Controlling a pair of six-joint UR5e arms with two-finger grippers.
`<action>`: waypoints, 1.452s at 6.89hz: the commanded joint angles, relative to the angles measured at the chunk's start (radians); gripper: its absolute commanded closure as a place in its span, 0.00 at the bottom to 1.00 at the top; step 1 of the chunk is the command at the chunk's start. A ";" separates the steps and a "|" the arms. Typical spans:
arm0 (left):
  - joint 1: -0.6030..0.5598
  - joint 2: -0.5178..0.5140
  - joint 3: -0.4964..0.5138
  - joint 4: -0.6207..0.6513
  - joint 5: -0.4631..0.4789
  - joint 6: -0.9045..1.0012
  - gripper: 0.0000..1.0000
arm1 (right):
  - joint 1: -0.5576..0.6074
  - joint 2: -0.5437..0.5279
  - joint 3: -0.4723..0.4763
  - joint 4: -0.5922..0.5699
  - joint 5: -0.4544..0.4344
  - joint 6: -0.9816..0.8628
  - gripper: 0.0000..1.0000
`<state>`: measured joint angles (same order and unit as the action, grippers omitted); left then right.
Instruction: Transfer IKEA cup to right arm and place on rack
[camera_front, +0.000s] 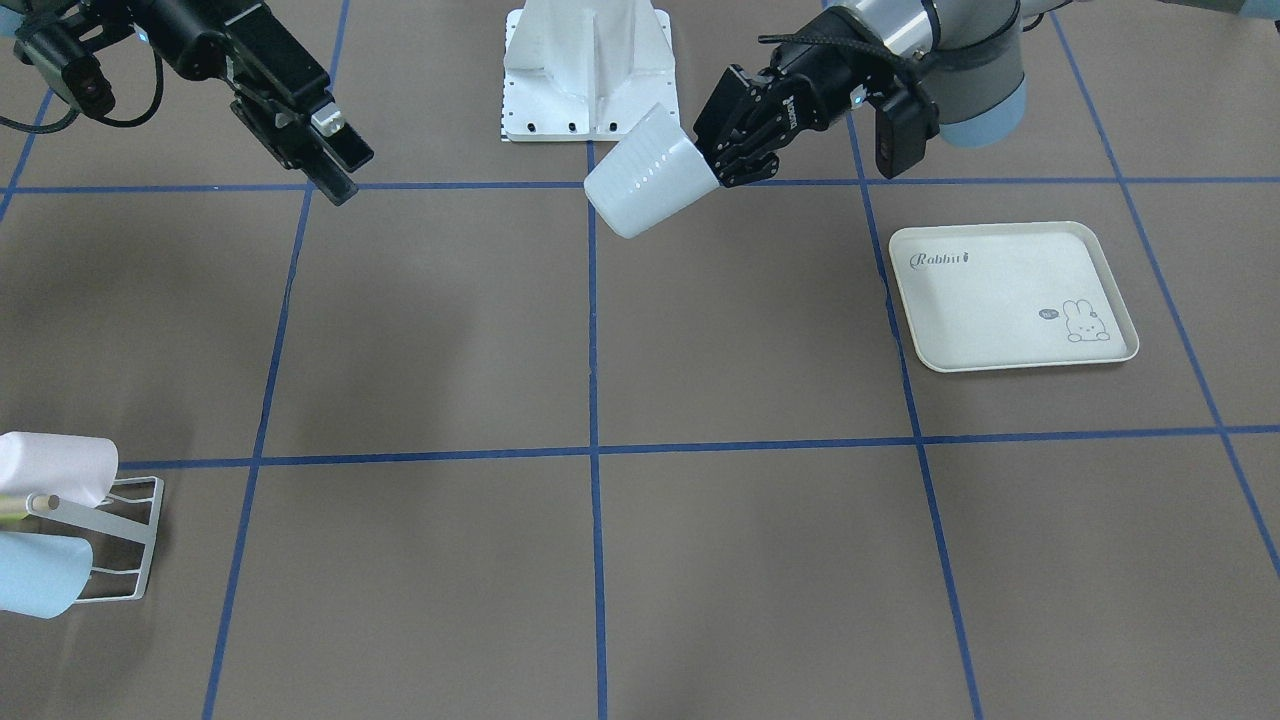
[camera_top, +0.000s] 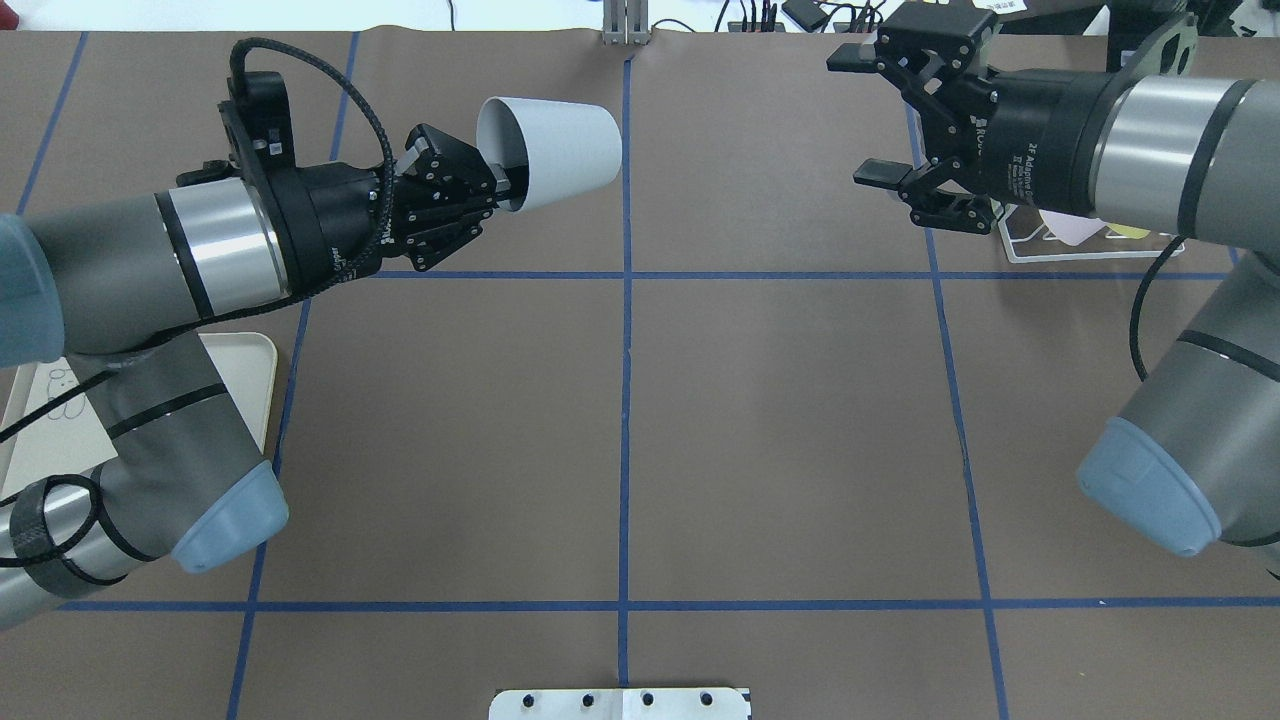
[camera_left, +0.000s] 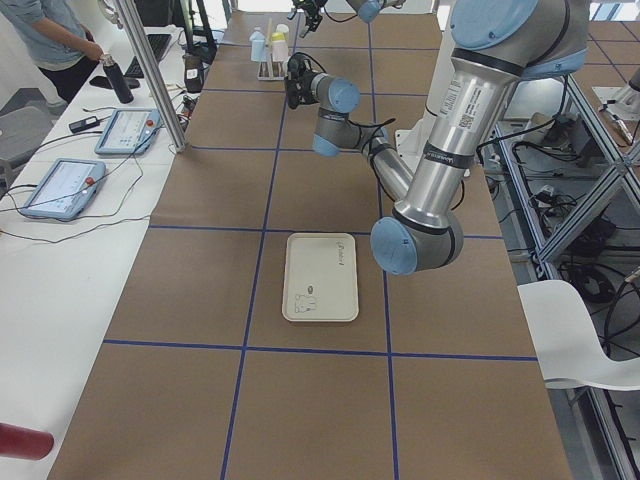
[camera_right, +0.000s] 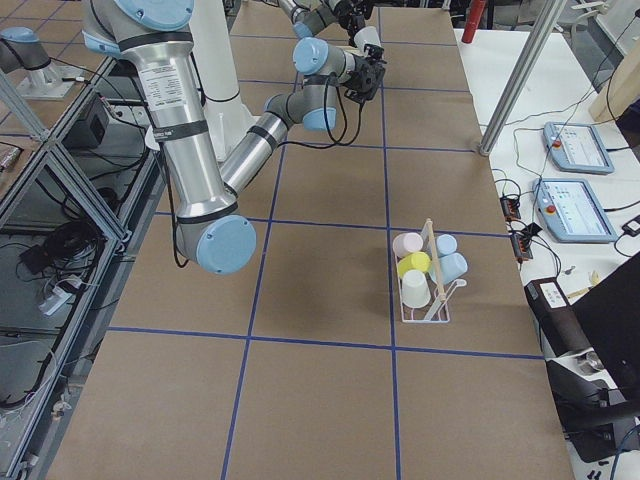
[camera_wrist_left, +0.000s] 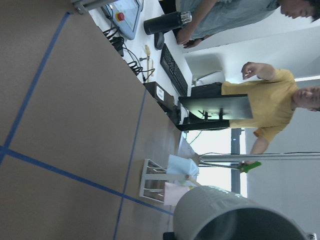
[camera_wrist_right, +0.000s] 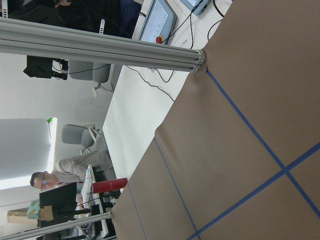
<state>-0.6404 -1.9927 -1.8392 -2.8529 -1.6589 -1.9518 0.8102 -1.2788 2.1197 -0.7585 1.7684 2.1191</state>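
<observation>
Lying sideways in the air over the brown counter (camera_top: 780, 420), the smooth, tapered white cup (camera_top: 560, 150) is held by its rim in the closed left tool (camera_top: 497, 185) — its narrow base is pointed toward the right tool (camera_top: 866, 115), which is spread wide and empty. The wire rack (camera_front: 120, 530) is set well apart.

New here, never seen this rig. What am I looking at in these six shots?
Two robot arms at a brown table with blue tape lines. Two pictures look down on it, two are from the table's ends, two from wrist cameras. The left gripper holds a white tapered cup by its rim, off the table. The right gripper is open and empty. On the table: a cream rabbit-print tray and a white wire rack with a wooden rod, carrying pastel cups.
</observation>
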 joint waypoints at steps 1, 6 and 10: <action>0.048 -0.017 0.032 -0.109 0.054 -0.036 1.00 | -0.003 -0.001 -0.001 0.117 0.008 0.181 0.00; 0.070 -0.107 0.054 -0.094 0.050 -0.052 1.00 | -0.108 0.030 -0.015 0.137 -0.040 0.213 0.00; 0.091 -0.153 0.066 -0.097 0.050 -0.058 1.00 | -0.118 0.056 -0.018 0.139 -0.040 0.217 0.00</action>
<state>-0.5622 -2.1310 -1.7744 -2.9496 -1.6091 -2.0080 0.6957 -1.2264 2.1021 -0.6198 1.7289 2.3357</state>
